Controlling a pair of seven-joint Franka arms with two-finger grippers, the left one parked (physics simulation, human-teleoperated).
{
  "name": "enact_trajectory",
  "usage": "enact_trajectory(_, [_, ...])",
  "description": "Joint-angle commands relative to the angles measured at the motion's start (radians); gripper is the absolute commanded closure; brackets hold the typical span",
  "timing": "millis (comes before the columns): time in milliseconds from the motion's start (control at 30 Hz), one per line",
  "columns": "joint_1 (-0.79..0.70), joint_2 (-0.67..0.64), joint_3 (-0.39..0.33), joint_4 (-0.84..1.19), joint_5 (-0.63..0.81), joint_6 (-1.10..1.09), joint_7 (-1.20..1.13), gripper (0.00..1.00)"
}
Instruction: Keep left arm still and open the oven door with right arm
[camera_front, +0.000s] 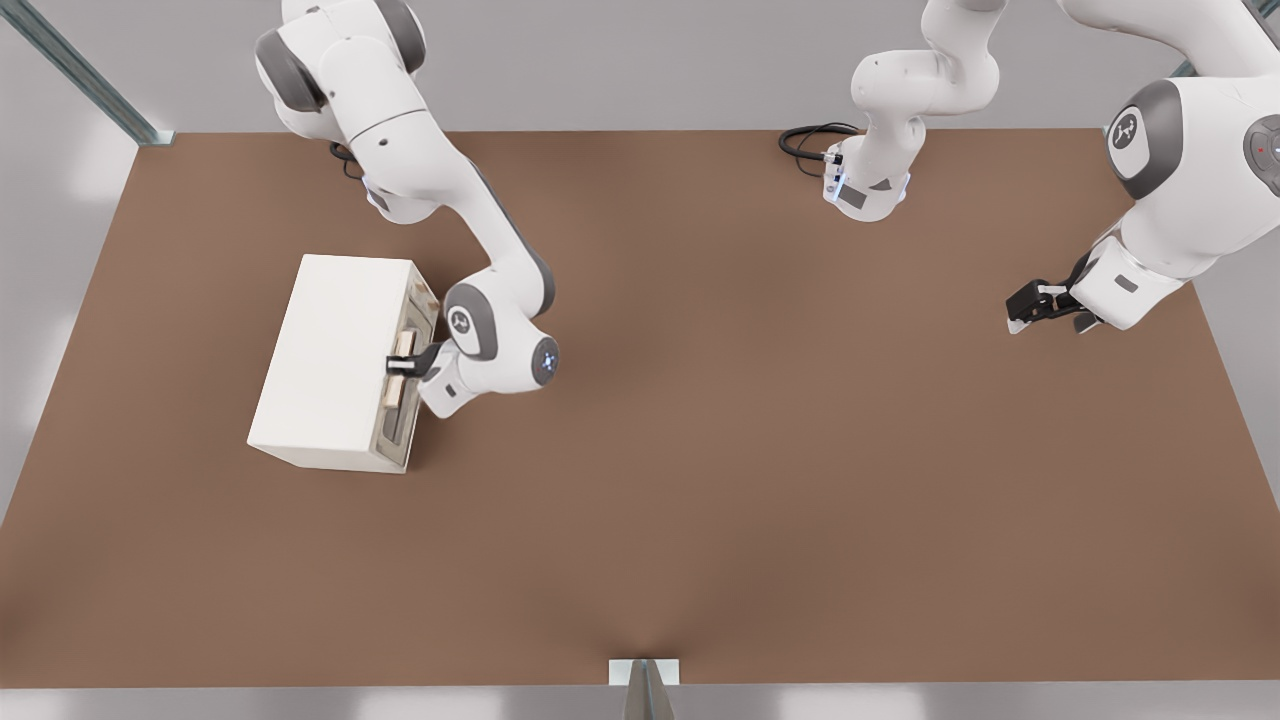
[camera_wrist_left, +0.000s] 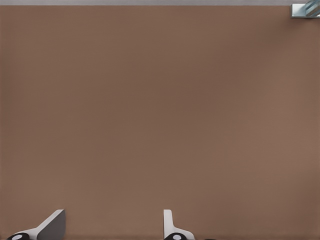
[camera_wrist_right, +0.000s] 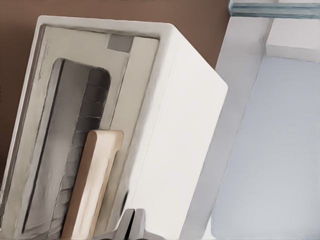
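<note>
Cream oven (camera_front: 335, 360) — end effector (camera_front: 402, 365) at handle (camera_wrist_right: 92, 182)

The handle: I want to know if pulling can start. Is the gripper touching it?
Not touching. In the front view the gripper seems to sit across the oven door's handle, but the right wrist view shows the handle beside the closed fingertips.

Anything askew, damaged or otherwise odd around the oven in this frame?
Nothing stands out. The oven sits flat and intact on the brown table, slightly angled to its edges. Its door looks closed or nearly so. The right arm's gripper is at the door's beige handle.
</note>
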Motion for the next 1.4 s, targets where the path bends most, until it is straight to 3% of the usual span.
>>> enact_trajectory(0, [0.003,-0.002,0.0,-0.005,0.003,0.008,0.435,1.0])
enact_trajectory(667, [0.029,0.021,0.003,-0.062,0.001,0.033,0.482,1.0])
enact_trajectory(833, [0.035,0.02,0.039,-0.057,0.004,0.039,0.542,1.0])
enact_trajectory(1000, [0.043,0.004,0.137,0.141,0.288,0.142,0.597,1.0])
enact_trajectory(1033, [0.012,-0.046,0.143,0.176,0.374,0.14,0.564,1.0])
enact_trajectory(1067, [-0.083,-0.134,0.143,0.178,0.513,0.142,0.346,1.0])
enact_trajectory(1100, [-0.227,-0.178,0.141,0.239,0.648,0.131,-0.028,0.9])
enact_trajectory(1133, [-0.343,-0.232,0.135,0.259,0.779,0.137,-0.37,0.26])
enact_trajectory(1167, [-0.419,-0.286,0.137,0.253,0.806,0.131,-0.538,0.0])
enact_trajectory(1200, [-0.454,-0.332,0.131,0.254,0.814,0.096,-0.734,0.0])
enact_trajectory(1233, [-0.478,-0.338,0.12,0.26,0.808,0.053,-0.789,0.0])
enact_trajectory(1367, [-0.52,-0.3,0.122,0.38,0.695,-0.01,-0.782,0.0])
